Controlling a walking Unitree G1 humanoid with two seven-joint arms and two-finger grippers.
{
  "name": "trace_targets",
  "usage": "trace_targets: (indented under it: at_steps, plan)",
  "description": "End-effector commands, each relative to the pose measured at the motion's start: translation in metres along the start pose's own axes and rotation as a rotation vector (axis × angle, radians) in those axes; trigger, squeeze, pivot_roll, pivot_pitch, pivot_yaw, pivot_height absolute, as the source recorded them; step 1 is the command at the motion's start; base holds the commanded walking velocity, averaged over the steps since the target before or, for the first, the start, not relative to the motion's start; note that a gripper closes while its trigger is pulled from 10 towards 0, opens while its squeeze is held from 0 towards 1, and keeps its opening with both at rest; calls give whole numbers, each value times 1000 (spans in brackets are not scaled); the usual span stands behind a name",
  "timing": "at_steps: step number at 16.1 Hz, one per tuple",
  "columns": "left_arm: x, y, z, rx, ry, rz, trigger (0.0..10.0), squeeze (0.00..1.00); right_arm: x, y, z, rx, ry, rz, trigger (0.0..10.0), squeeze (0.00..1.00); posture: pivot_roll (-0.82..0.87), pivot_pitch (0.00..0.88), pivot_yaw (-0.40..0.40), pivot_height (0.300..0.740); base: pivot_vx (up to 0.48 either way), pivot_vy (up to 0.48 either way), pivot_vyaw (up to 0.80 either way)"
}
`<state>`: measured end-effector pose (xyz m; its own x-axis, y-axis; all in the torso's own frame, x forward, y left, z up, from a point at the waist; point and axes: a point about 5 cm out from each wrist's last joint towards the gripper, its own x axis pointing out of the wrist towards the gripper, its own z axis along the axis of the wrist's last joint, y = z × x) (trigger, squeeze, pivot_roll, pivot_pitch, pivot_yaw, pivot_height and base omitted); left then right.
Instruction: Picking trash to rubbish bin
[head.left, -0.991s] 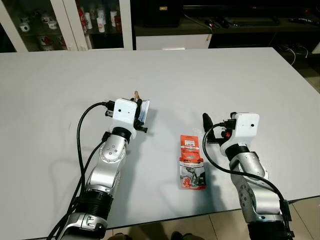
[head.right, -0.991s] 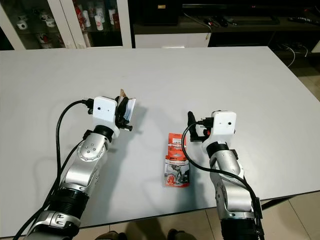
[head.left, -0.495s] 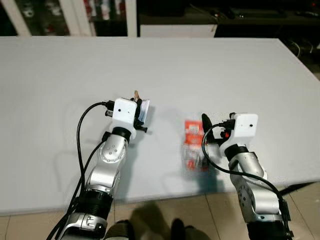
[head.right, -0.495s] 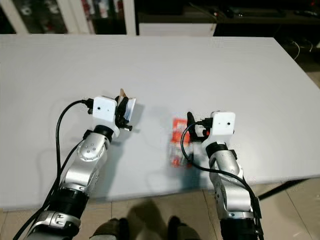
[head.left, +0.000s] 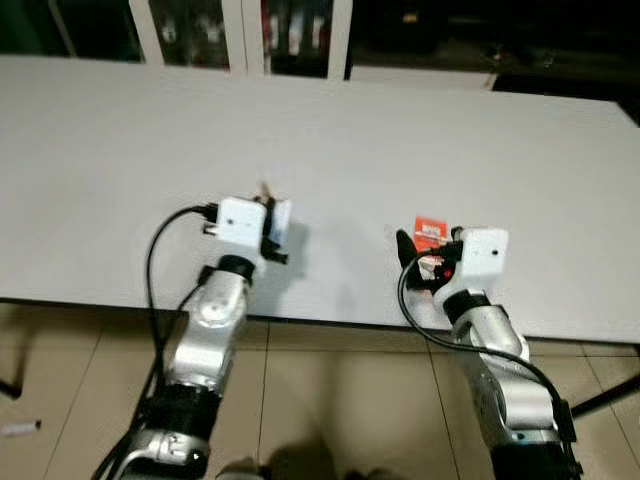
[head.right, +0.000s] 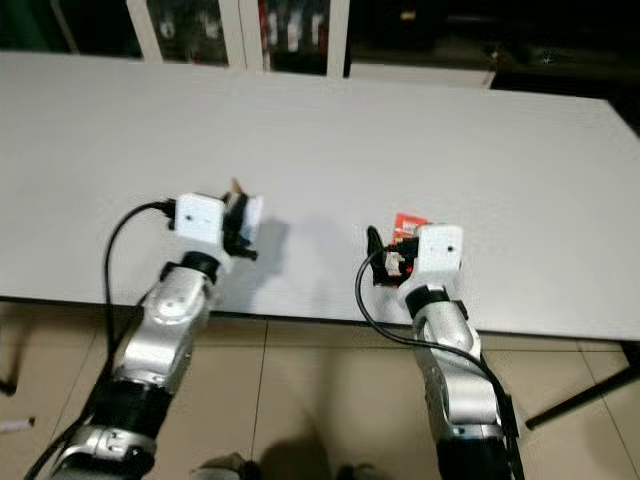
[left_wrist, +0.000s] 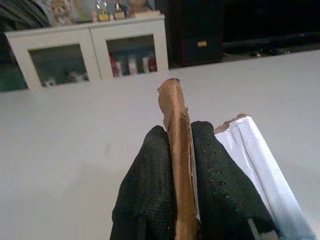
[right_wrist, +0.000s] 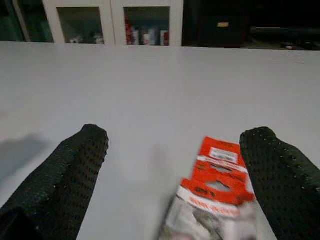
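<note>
Room: white table (head.left: 120, 160) fills the upper half of the left eye view, glass-door cabinet (head.left: 240, 25) along the top edge, tiled floor lower part.
Left eye, left gripper (head.left: 270, 222): centre-left of frame, clamped on a torn cardboard scrap (head.left: 276, 215); we count 1 scrap.
Left eye, right gripper (head.left: 415, 255): centre-right, above the table's near edge; red packet (head.left: 430, 232) lies just beyond it on the table. We count 1 packet.
Right eye: same layout; 2 arms, 2 pieces of trash, 0 bins that we can make out.
Left wrist: both fingers (left_wrist: 150, 180) pressed flat on the brown-and-white scrap, centre of frame.
Right wrist: fingers (right_wrist: 75, 170) spread wide, nothing gripped; packet at bottom centre-right, between them.
Risk 1: packet is flat and near the table edge, so a shallow close could skid it off onto the floor.
Risk 2: scrap is pinched only at its lower end and may slip during walking.
</note>
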<state>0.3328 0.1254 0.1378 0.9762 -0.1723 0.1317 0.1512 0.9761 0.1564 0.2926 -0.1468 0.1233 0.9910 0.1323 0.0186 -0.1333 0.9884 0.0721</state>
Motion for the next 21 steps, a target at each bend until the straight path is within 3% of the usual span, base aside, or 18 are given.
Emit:
trace_targets:
  at_steps: [1,4,21]
  plan:
    - [2,-4,6,-2,-19,-12,10000,0,-2,-5,-1,0,5,-19,10000,0,-53,96,-50,740,352,0,0]
    - [3,-5,3,8,-1,-18,10000,0,-2,-6,0,-2,5,-17,10000,0,-53,94,-49,740,366,0,0]
    - [4,-4,1,33,23,-29,10000,0,-2,-2,-8,1,39,21,10000,0,-50,91,-46,740,0,0,0]
